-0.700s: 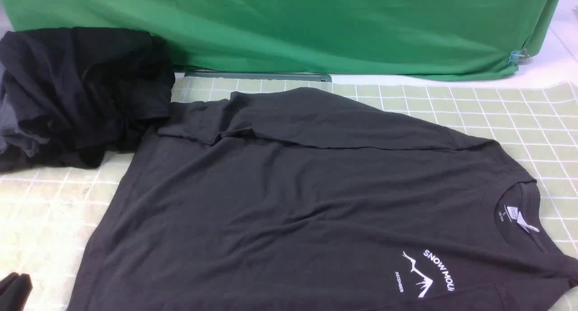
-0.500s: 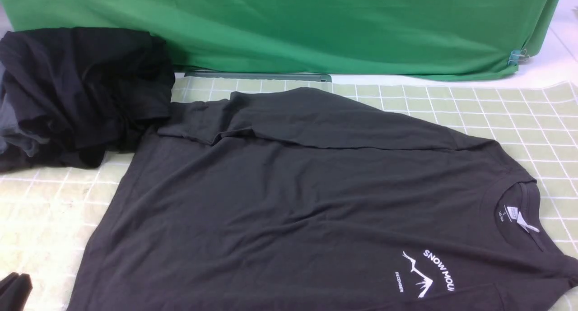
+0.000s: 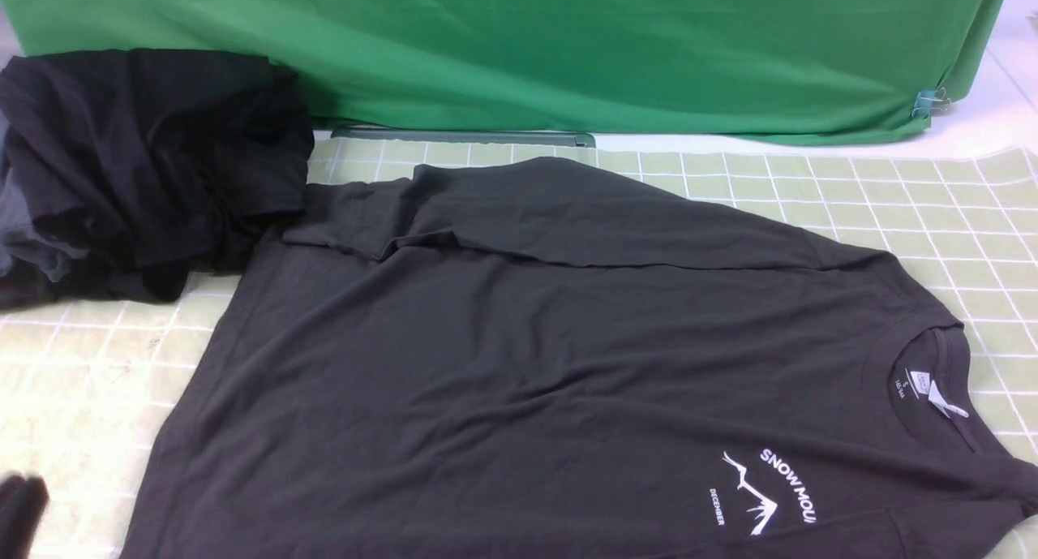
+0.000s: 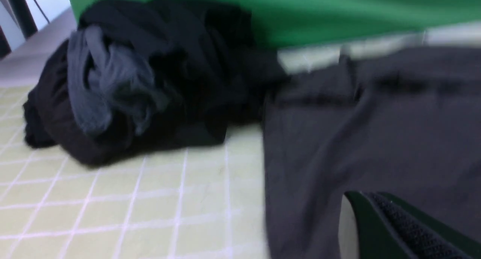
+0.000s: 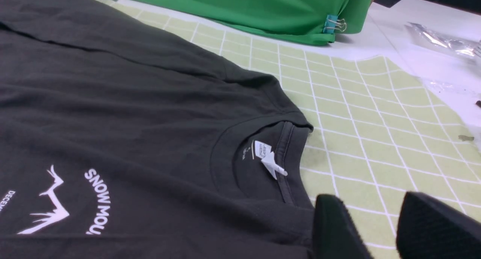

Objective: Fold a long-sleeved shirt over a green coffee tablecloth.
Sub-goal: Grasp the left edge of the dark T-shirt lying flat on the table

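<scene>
The right tool (image 5: 370,204) stands open with nothing in it. Its two black fingers (image 5: 334,229) are set apart, and the green coffee tablecloth (image 5: 375,112) shows through the gap between them. One finger sits at the shoulder edge of the long-sleeved shirt (image 5: 131,112). The other hangs over bare cloth, clear of the garment. Just ahead of this tool lies the round collar, and the white neck label (image 5: 265,153) shows inside it. Farther from the tool, on the chest, are the white mountain outline (image 5: 47,202) and the "SNOW MOU" lettering. Well beyond the tool a plain green cloth (image 5: 244,7) hangs at the back, pinched by a binder clip (image 5: 334,24). A crinkled clear wrapper (image 5: 439,39) lies on the white table (image 5: 383,41) off to one side.

The left tool (image 3: 20,510) shows only as a dark blur at the near left corner of the front view. Its wrist view shows one ribbed finger (image 4: 398,225), and the tool is closed. That finger is beside the shirt's hem edge, and they do not touch. To this tool's right the shirt spreads flat across the tablecloth, chest up, collar toward the robot's right. The far sleeve (image 3: 568,210) is folded across the body. Ahead of the left tool a heap of black garments (image 3: 138,169) touches that sleeve's end.
</scene>
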Tool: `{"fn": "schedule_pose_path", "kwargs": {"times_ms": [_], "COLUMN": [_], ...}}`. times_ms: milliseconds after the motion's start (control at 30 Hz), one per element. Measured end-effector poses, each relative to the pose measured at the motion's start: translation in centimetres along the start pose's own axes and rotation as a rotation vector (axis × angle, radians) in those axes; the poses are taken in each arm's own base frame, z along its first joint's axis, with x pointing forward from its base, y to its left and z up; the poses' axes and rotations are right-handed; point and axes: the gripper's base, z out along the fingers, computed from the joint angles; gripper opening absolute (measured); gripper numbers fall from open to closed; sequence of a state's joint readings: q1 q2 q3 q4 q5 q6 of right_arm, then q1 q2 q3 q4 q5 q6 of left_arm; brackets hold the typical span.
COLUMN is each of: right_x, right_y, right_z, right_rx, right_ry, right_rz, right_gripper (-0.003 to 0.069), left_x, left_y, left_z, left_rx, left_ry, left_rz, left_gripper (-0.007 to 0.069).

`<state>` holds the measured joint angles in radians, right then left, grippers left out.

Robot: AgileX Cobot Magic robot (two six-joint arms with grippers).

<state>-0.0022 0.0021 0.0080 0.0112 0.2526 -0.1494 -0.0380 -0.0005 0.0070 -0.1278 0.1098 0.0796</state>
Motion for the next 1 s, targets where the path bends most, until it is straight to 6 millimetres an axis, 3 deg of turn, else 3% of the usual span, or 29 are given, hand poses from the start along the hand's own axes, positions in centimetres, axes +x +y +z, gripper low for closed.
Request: {"fn": "schedule_pose_path", "kwargs": {"times_ms": [133,433,533,567,633,767,800,833,867,933,1000], "right_x": [0.0,-0.3,-1.9,-2.0,-2.9,-3.9,-3.9,-4.0,-4.1,-4.2,-4.2], "right_y": [0.0,0.0,-0.2,-0.2,-0.6,-1.0,-1.0,-1.0,-1.0,-1.1,-1.1], "right_z": [0.0,0.0,-0.2,-0.2,-0.5,-0.9,-0.9,-1.0,-1.0,-1.1,-1.1], "right_rx": [0.000,0.001,-0.015,-0.018,-0.044,-0.087,-0.089,-0.095,-0.097,-0.105,-0.113], "right_ry": [0.000,-0.031,-0.208,-0.219,-0.339,-0.460,-0.464,-0.483,-0.488,-0.499,-0.505], "right_rz": [0.000,0.044,0.377,0.415,0.641,0.844,0.852,0.870,0.874,0.903,0.931], "right_gripper": [0.0246,0.0246,0.0246,0.0246,0.0246,0.0246,0.0246,0.0246,0.0246,0.0246,0.0244], "left_x": [-1.6,-3.9,-5.7,-5.9,-8.8,-13.9,-14.3,-15.2,-15.4,-15.1,-13.4], "left_y": [0.3,1.2,1.6,1.6,1.1,-0.6,-0.8,-1.3,-1.4,-2.0,-2.2], "left_z": [-0.1,-0.9,-1.9,-2.0,-2.8,-2.5,-2.2,-1.0,-0.6,2.3,4.9], "left_rx": [0.003,-0.017,0.025,0.029,0.087,0.130,0.127,0.107,0.100,0.070,0.059], "left_ry": [-0.178,-0.463,-0.659,-0.664,-0.663,-0.365,-0.315,-0.120,-0.059,0.328,0.638], "left_rz": [-0.373,-0.500,-0.654,-0.659,-0.691,-0.617,-0.607,-0.548,-0.528,-0.400,-0.324], "left_gripper": [0.0021,0.0021,0.0021,0.0021,0.0021,0.0021,0.0021,0.0021,0.0021,0.0021,0.0021]}}
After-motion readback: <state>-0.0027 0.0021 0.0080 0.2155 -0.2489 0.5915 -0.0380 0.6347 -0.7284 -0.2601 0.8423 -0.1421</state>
